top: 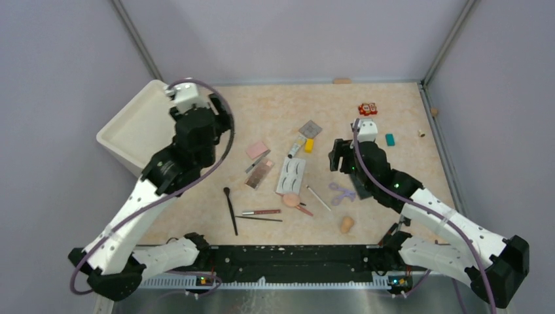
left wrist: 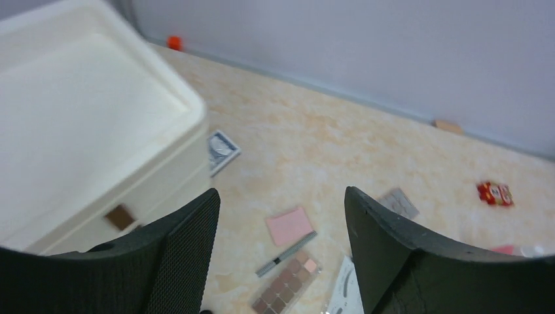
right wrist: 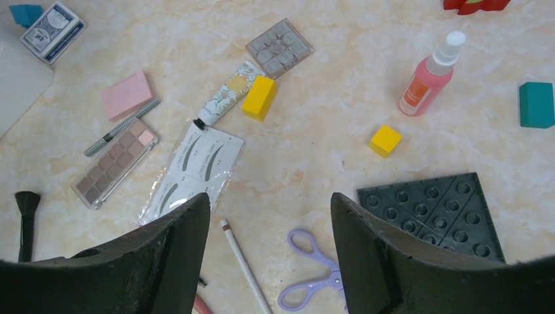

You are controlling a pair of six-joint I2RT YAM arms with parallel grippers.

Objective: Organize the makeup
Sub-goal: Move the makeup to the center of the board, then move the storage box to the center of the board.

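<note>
The makeup lies scattered mid-table: pink compact (top: 257, 150), brown palette (top: 260, 173), eyelash card (top: 292, 174), black brush (top: 230, 209), pencils (top: 262, 212), puff (top: 290, 199), sponge (top: 346, 224) and purple curler (top: 340, 193). My left gripper (left wrist: 281, 193) hangs open and empty beside the white bin (left wrist: 85, 124), high above the compact (left wrist: 290, 225) and palette (left wrist: 286, 285). My right gripper (right wrist: 269, 196) is open and empty over a white pencil (right wrist: 243, 265) and the curler (right wrist: 314, 271), with the eyelash card (right wrist: 193, 170) to its left.
A patterned card box (left wrist: 221, 149) lies by the bin's corner. Yellow blocks (right wrist: 259, 97), a teal block (right wrist: 536, 104), a pink spray bottle (right wrist: 429, 75), a floral tube (right wrist: 222, 93) and a dark studded plate (right wrist: 438, 212) share the table. Walls close in behind and at both sides.
</note>
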